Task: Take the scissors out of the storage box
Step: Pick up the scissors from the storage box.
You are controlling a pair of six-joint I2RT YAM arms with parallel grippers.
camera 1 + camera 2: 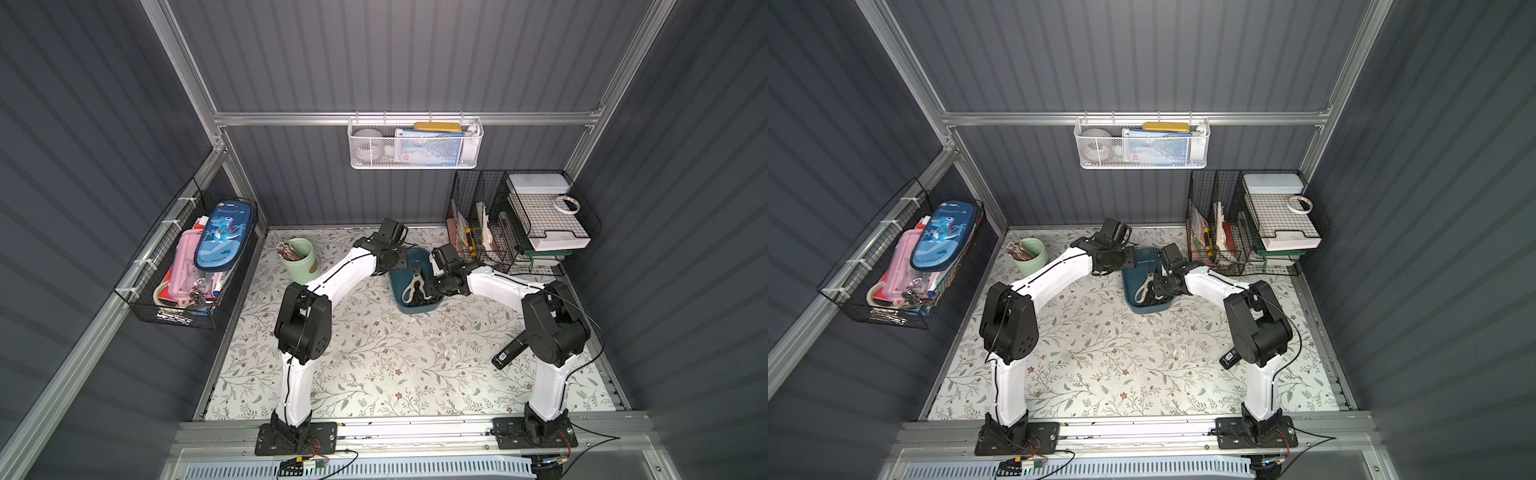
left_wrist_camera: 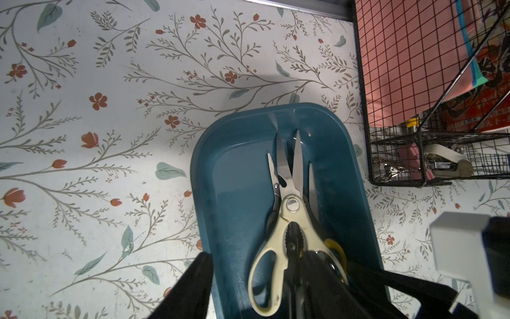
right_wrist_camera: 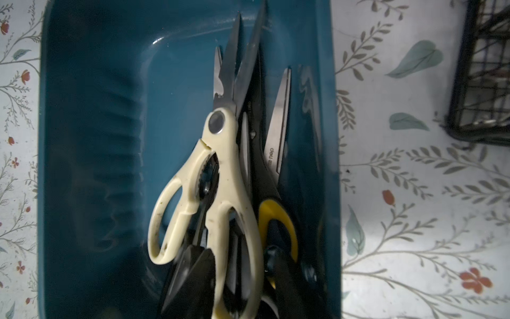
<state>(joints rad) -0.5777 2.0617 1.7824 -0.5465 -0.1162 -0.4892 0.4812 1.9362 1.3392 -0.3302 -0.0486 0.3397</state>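
Floral-papered surface (image 1: 374, 357), broad, mostly bare. Storage box (image 3: 91, 124): dark teal tub with low walls, on the far half of the surface between the two arms, just beside a black wire basket (image 1: 486, 249). It looks like thin plastic, so probably light and liable to slide or tip if a pair snags while being lifted. Scissors (image 3: 249, 66): all in the box, heaped along one long wall, blades toward the far end, handles toward the near end. Cream shears (image 2: 292, 218) lie on top, blades slightly parted. Black-handled pairs and a yellow-and-black pair (image 3: 263, 221) are wedged under and beside them. Handling, as I judge it: steel blades, stiff, fairly heavy for their size. The blades are smooth and tapered, so slippery and a poor hold. The plastic handles are thicker and give better purchase. Best grip is across one handle arm, or on the shank just behind the pivot. A one-handle hold may let the blades swing open. The pile interlocks, so a straight upward lift of the top pair seems safest. Right fingers (image 3: 193, 276) flank one loop of the cream handle, but the view is blurred and I cannot tell whether they are clamped on it. Left fingers (image 2: 182, 287) are spread, one outside the box wall, gripping nothing visible.
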